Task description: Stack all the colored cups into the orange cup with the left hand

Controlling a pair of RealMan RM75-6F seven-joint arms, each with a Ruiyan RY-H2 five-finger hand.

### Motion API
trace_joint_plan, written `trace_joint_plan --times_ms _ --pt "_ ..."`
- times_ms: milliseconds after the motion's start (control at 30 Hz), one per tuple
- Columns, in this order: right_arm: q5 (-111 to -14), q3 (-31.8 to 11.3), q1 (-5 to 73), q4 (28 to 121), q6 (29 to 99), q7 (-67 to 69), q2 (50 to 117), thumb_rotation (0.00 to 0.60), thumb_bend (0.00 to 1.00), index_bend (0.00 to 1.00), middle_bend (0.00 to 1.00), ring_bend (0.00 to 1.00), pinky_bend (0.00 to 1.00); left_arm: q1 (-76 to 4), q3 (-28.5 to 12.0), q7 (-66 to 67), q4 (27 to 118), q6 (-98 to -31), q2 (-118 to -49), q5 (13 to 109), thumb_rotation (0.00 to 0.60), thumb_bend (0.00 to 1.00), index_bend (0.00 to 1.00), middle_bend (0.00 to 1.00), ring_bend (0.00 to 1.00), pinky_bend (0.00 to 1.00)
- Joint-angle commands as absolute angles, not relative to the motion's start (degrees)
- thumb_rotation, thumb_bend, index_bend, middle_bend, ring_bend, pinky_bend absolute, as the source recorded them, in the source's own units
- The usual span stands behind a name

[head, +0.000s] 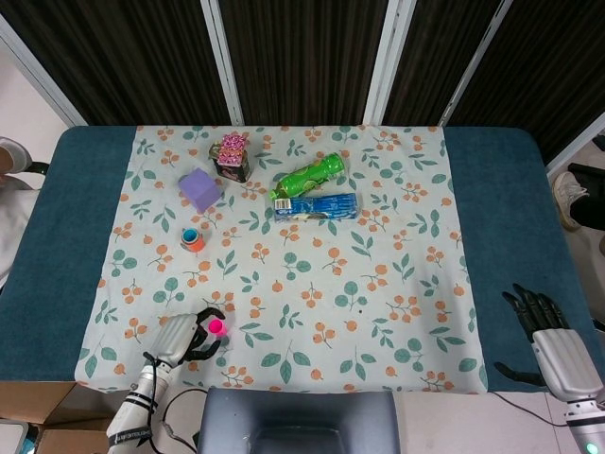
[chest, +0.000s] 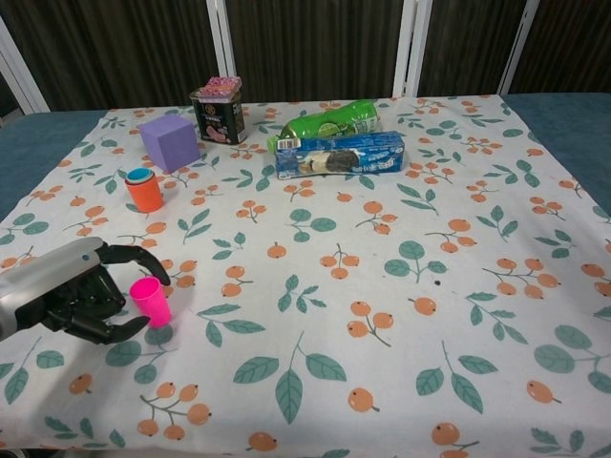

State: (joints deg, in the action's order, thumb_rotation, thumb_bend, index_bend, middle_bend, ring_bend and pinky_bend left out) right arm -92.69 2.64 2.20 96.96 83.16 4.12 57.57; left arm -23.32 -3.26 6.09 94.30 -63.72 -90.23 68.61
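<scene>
A pink cup [chest: 151, 301] stands upright on the flowered cloth near the front left; the head view shows the pink cup [head: 216, 327] too. My left hand [chest: 81, 298] wraps around it from the left, one finger curled over the far side and the thumb against its near side; the left hand [head: 181, 337] looks the same from above. The orange cup [chest: 145, 191] stands further back with a blue cup nested inside it, apart from the hand. In the head view the orange cup [head: 193, 239] is left of centre. My right hand [head: 551, 338] lies off the cloth at the front right, fingers spread, holding nothing.
A purple cube [chest: 170, 142] and a dark tin [chest: 218, 112] stand at the back left. A green bottle [chest: 329, 121] and a blue biscuit pack [chest: 339, 155] lie behind the middle. The cloth [chest: 382, 315] covers a blue table [head: 57, 227].
</scene>
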Motion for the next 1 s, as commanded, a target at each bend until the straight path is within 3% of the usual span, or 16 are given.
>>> trace_joint_plan --times_ms 33,467,633,833,1000 --pt "-92.7 2.6 2.2 97.0 83.2 4.1 57.6 0.6 0.15 0.0 0.0 0.0 0.0 -23.4 -3.5 6.2 93.9 -63.7 -90.5 68.5 0.6 0.35 0.41 1.0 1.0 1.0" --pt "-92.9 2.7 2.1 96.9 83.4 4.4 57.5 0.6 0.15 0.0 0.0 0.0 0.0 -23.3 -5.1 2.9 91.0 -64.0 -92.0 69.0 0.6 0.39 0.58 1.0 1.0 1.0" --pt "-92.9 2.7 2.2 96.9 83.4 4.4 57.5 0.6 0.15 0.0 0.0 0.0 0.0 -23.6 -6.8 2.5 91.7 -64.4 -91.0 68.7 0.6 0.41 0.6 1.0 1.0 1.0" --pt "-92.8 2.6 2.2 96.9 83.3 4.4 57.5 0.6 0.15 0.0 0.0 0.0 0.0 -26.7 -15.3 2.9 92.0 -65.3 -88.8 65.2 0.6 0.41 0.6 1.0 1.0 1.0" --pt "-92.7 2.7 2.3 97.0 82.8 3.2 58.0 0.6 0.15 0.0 0.0 0.0 0.0 -31.6 -22.8 5.1 86.9 -64.1 -90.2 58.9 0.6 0.41 0.6 1.0 1.0 1.0"
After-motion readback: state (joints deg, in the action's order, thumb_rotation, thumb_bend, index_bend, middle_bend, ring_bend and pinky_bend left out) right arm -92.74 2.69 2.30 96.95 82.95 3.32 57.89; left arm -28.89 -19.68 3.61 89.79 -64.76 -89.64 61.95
